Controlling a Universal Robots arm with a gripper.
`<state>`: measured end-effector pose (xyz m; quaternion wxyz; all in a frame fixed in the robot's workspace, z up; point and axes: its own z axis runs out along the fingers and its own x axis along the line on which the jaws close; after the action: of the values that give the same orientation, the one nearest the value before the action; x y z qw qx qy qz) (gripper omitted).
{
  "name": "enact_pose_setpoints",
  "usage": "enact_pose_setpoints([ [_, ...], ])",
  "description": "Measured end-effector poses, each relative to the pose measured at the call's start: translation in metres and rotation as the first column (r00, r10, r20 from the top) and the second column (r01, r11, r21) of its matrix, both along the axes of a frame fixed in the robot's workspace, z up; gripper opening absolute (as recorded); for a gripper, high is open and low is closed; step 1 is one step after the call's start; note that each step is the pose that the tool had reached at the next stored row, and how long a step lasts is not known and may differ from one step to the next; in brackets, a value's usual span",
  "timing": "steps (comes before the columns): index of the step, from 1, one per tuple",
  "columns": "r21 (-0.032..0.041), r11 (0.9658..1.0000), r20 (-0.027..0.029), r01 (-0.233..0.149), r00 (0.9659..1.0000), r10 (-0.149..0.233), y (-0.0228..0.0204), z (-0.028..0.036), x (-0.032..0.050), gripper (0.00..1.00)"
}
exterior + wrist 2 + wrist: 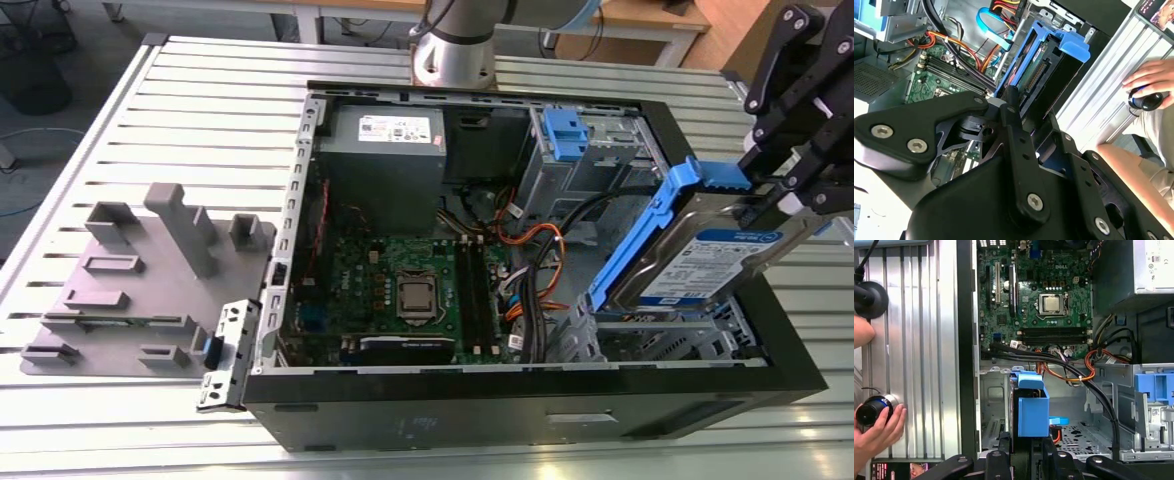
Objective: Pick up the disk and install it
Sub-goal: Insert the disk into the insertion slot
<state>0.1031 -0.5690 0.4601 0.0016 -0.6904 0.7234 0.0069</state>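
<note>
Disk (701, 255): silver drive in a blue carrier, held tilted above the drive cage (667, 335) at the exterior view's right of the case (534, 400). It was not seated, and contact with the cage could not be judged.
Handling: probably stiff and dense, heavy for its size. The metal faces looked smooth and likely to slip. The carrier is plastic and may flex. The drive is likely sensitive to knocks.
Hold: best taken across the two carrier rails, clear of the connector edge seen in the second wrist view.
Gripper (771, 205): closed on the disk's upper end, one finger on each side of the carrier.
Cage: open metal bay just below the disk, with cables (534, 240) running beside it.
Second carrier (565, 135): blue, in the bay at the case's far side, well apart from the disk.
Motherboard (414, 290): flat in the case floor, beside the cage.
Power supply (387, 140): grey box in the far corner.
Bench (200, 110): ribbed metal, carrying the case and a grey fixture (134, 270).
Hand (876, 427): a person's, on a knob beside the case.
</note>
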Motion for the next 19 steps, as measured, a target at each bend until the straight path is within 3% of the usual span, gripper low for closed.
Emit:
enact_pose_setpoints([
  [19, 0.0001, 1.0, 0.0, -0.01, 1.0, 0.01, 0.0, -0.0032, 0.0029, 0.35],
])
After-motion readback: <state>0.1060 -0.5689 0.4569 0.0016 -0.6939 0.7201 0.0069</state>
